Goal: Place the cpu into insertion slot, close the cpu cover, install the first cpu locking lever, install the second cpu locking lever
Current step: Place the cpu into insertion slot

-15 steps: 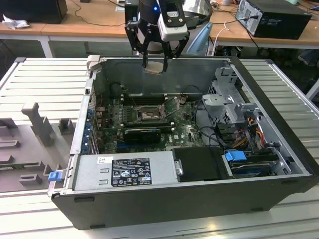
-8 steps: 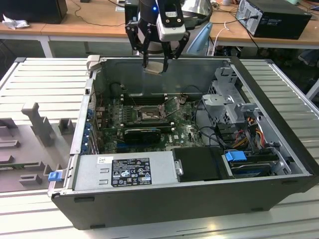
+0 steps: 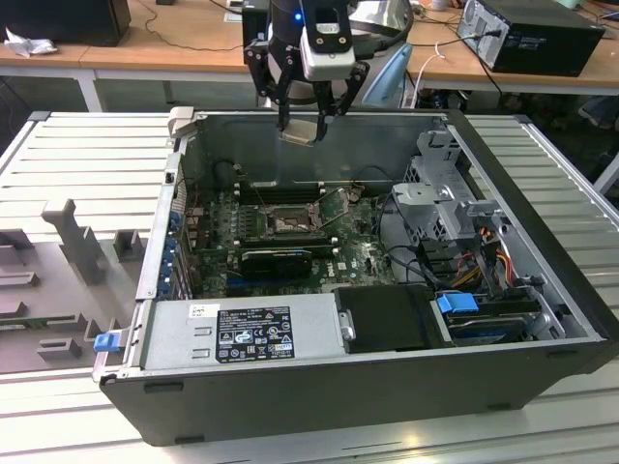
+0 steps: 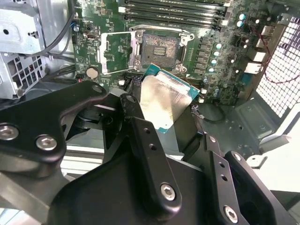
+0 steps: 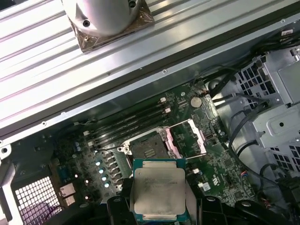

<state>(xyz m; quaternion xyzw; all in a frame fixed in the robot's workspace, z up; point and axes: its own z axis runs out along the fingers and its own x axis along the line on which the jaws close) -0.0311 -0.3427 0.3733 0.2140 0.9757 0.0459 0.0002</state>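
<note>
Silver-topped cpu is pinched in the jaws, arm hanging well above the open insertion slot.

A ribbed, pale grey metal worktable spans the foreground. At its edge on the exterior view's left lies a flat grey moulded board with raised block-shaped holders. Behind the worktable runs a row of light wooden desktops on white legs. They carry a black rectangular box, crumpled white paper and a black computer tower lying on its side.
</note>
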